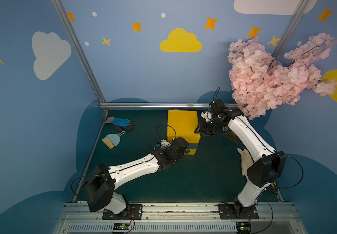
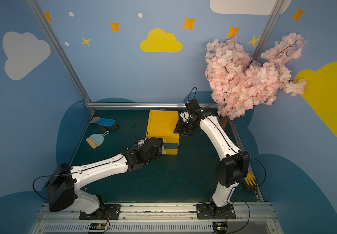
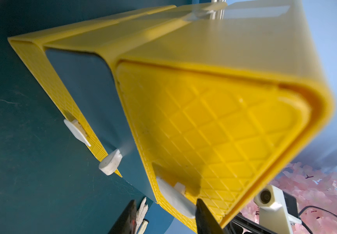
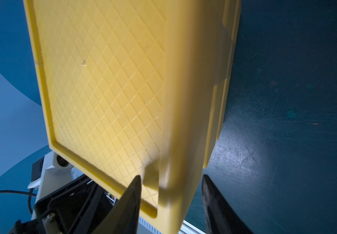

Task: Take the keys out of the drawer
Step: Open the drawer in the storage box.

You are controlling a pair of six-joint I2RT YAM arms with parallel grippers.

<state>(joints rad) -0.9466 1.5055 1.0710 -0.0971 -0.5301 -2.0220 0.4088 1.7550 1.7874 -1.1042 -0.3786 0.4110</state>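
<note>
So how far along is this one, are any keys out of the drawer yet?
Done: nothing; the top drawer looks shut, no keys visible. In hand: left gripper jaws straddle its white handle; right gripper jaws straddle a corner of the yellow cabinet. Left: open drawer, remove keys.

Blue glove (image 1: 121,122), dustpan brush (image 1: 112,139), blossom tree (image 1: 265,81)

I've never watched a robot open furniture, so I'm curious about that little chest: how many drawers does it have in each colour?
Yellow drawers: 2 (top and bottom)
Blue drawers: 1 (middle)
Total: 3 drawers, each with a white handle
</note>
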